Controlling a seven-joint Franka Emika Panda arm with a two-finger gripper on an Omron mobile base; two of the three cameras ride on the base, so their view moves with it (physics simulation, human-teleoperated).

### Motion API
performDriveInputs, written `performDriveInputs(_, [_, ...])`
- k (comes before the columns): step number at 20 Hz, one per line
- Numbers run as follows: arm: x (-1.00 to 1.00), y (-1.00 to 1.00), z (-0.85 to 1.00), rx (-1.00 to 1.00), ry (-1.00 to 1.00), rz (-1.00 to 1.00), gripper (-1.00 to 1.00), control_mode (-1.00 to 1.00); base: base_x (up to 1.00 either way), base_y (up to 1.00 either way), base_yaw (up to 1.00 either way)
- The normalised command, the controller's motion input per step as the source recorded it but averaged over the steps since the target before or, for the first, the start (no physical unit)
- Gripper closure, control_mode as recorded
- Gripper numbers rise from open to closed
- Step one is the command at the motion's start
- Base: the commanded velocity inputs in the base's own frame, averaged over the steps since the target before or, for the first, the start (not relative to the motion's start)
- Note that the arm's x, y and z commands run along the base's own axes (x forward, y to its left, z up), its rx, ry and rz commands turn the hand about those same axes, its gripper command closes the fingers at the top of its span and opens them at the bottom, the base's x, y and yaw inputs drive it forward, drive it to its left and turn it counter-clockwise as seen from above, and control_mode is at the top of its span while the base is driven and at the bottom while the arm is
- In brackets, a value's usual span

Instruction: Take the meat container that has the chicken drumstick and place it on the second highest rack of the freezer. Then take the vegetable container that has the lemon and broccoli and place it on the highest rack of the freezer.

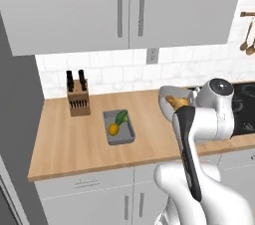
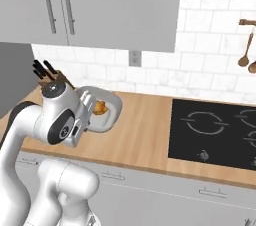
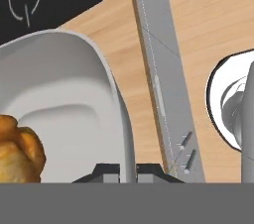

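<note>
You had the gripper (image 3: pixel 128 169) pinching the rim of the meat container (image 3: pixel 64 104), its two fingertips pressed together on the thin white wall. The container was lifted off the counter (image 1: pixel 74 139) and tilted, and it was held near the robot's wrist, above the counter edge just beside the stovetop (image 2: pixel 215 130). The chicken drumstick (image 3: pixel 17 146) lay inside it, golden brown, at the low side of the tray. The vegetable container (image 1: pixel 119 127) stood apart on the counter, to the left of the arm, with the lemon (image 1: pixel 114 129) and a green piece next to it inside. The knife block (image 1: pixel 78 97) stood near the wall, behind this container.
</note>
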Motion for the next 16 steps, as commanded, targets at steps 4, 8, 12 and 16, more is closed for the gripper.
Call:
performDriveInputs(4, [0.0,0.0,0.0,0.0,0.0,0.0,1.0,1.0,-0.89,0.42,0.13])
performDriveInputs(8, [0.0,0.0,0.0,0.0,0.0,0.0,1.0,1.0,-0.98,0.56,0.22])
performDriveInputs(12, [0.0,0.0,0.0,0.0,0.0,0.0,1.0,1.0,-0.87,0.88,0.28])
performDriveInputs(16, [0.0,0.0,0.0,0.0,0.0,0.0,1.0,1.0,-0.3,1.0,0.24])
